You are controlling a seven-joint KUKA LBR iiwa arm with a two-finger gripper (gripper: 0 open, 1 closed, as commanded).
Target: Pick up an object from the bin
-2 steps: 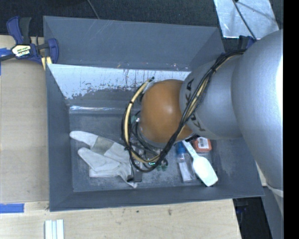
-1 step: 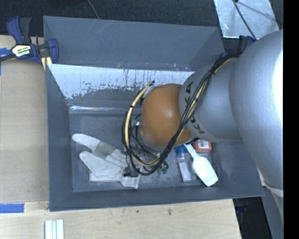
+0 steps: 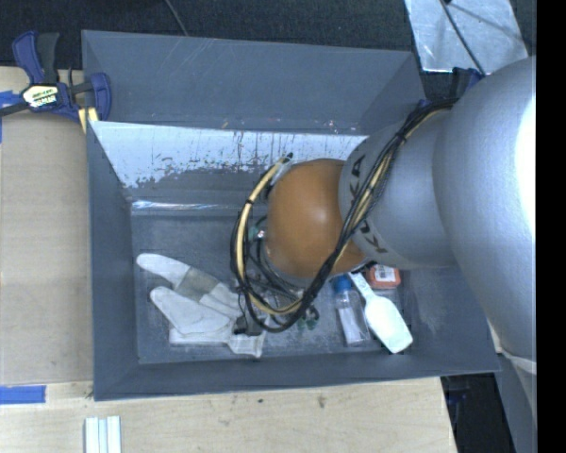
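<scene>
Near floor of bin (image 3: 113,347): white crumpled glove-like cloth (image 3: 193,308) view-left, white scoop + small clear bottle w/ blue cap (image 3: 349,315) view-right, red-labelled item (image 3: 385,275) just behind them. Gripper (image 3: 248,329) is low at cloth's right end, prob touching it, so cloth = likely tgt. To do it well: centre on a bunched fold, close fully before lifting, stay clear of scoop + bottle. Jaws: can't tell how far open or if anything's gripped; orange wrist cover (image 3: 302,220) + cables (image 3: 250,253) block them.
</scene>
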